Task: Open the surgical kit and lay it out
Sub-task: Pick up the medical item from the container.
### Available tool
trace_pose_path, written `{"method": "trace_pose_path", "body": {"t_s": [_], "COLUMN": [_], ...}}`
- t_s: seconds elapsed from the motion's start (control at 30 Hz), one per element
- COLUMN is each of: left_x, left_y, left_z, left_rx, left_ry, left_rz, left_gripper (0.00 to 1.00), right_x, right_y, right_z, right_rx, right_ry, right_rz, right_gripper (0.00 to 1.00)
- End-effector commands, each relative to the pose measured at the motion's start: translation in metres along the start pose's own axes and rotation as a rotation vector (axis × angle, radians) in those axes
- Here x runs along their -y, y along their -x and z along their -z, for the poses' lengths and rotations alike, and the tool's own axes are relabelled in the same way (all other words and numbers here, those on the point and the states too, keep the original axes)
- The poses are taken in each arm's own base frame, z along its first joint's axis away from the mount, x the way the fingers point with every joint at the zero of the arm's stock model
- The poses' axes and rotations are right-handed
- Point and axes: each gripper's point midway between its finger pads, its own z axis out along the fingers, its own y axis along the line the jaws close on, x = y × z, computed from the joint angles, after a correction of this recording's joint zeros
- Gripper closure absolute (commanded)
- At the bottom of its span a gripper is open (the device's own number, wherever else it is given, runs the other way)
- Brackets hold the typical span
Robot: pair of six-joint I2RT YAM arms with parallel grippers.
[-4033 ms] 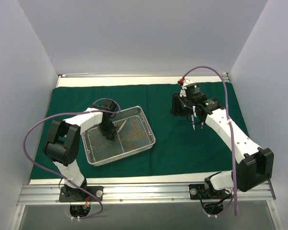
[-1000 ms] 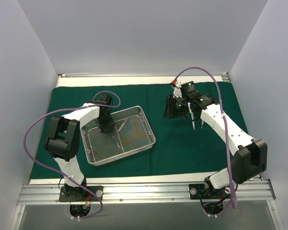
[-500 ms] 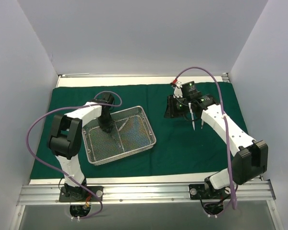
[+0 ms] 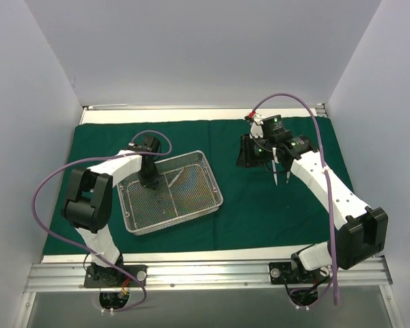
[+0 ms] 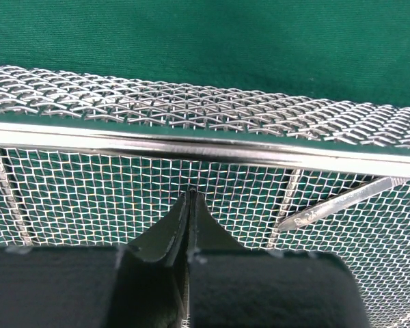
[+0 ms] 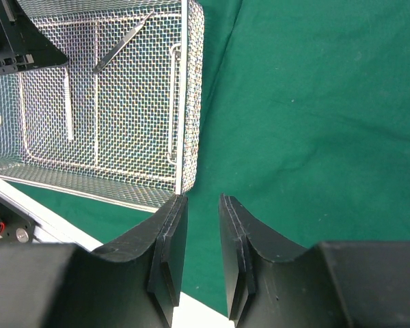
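Left gripper (image 5: 189,199) pressed together inside mesh tray (image 5: 191,147)
Its wall stands just ahead; right gripper (image 6: 201,201) slightly parted over green cloth (image 6: 314,137).

Your top view looks steeply down from behind the near edge over the whole green cloth (image 4: 273,212). Your left wrist view presses close to the mesh tray (image 5: 191,147) rim; your right wrist view sees that tray from farther off.
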Motion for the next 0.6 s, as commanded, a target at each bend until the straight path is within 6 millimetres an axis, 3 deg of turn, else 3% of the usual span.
{"method": "trace_pose_path", "body": {"t_s": [0.0, 0.23, 0.5, 0.57], "left_x": [0.001, 0.007, 0.015, 0.019], "left_y": [-0.020, -0.004, 0.021, 0.023], "left_z": [-0.007, 0.036, 0.105, 0.118], "left_rx": [-0.057, 0.015, 0.115, 0.119], "left_ry": [-0.020, -0.091, -0.200, -0.236], "left_rz": [-0.007, -0.012, -0.050, -0.054], "left_gripper": [0.98, 0.98, 0.98, 0.98], "right_x": [-0.003, -0.006, -0.008, -0.016], "right_y": [0.011, 0.013, 0.014, 0.016], "right_z": [0.010, 0.007, -0.002, -0.004], "right_rx": [0.045, 0.046, 0.034, 0.032], "right_ry": [0.003, 0.015, 0.019, 0.048], "right_rz": [0.000, -0.006, -0.016, -0.018], "right_gripper": [0.74, 0.74, 0.76, 0.76]}}
